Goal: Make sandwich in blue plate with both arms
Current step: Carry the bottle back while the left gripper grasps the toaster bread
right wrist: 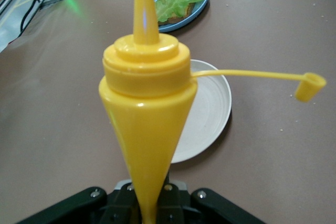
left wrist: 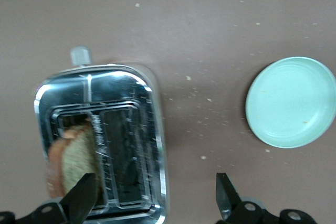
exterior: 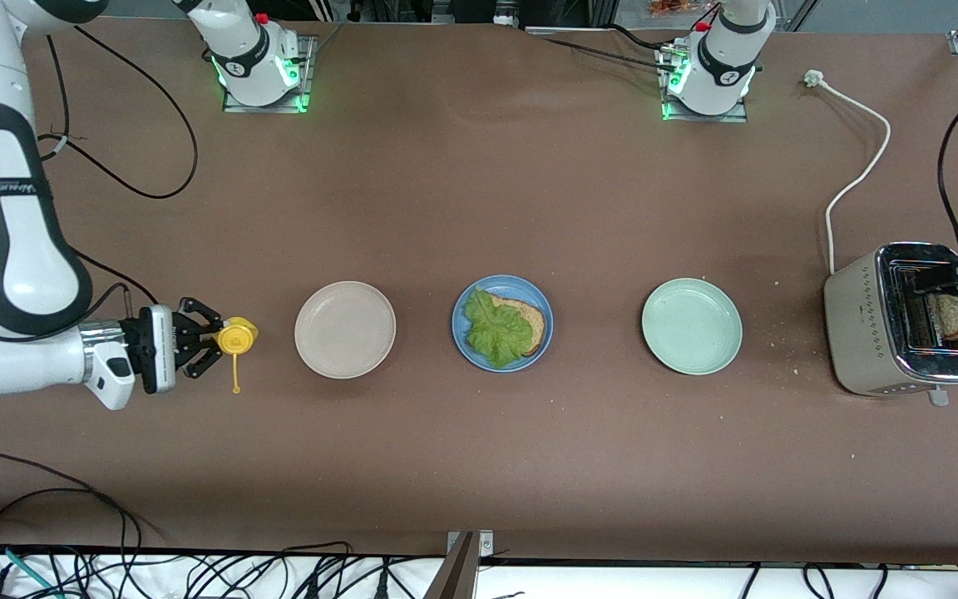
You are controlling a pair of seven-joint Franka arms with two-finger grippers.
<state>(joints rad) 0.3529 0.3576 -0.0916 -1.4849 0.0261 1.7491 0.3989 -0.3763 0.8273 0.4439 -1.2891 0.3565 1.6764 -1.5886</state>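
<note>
My left gripper point(left wrist: 152, 203) hung open over the toaster point(exterior: 903, 333), jaws not yet astride the toast slice point(left wrist: 71, 161) — best pinched squarely; my right gripper point(exterior: 196, 339) clamped the mustard bottle point(right wrist: 147, 108).

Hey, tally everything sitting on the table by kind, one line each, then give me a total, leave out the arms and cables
Plates: 3, beige, blue, pale green
Toast slices: 2, one under the lettuce, one in the toaster slot
Lettuce leaves: 1
Toasters: 1
Yellow squeeze bottles: 1
Total: 8
</note>
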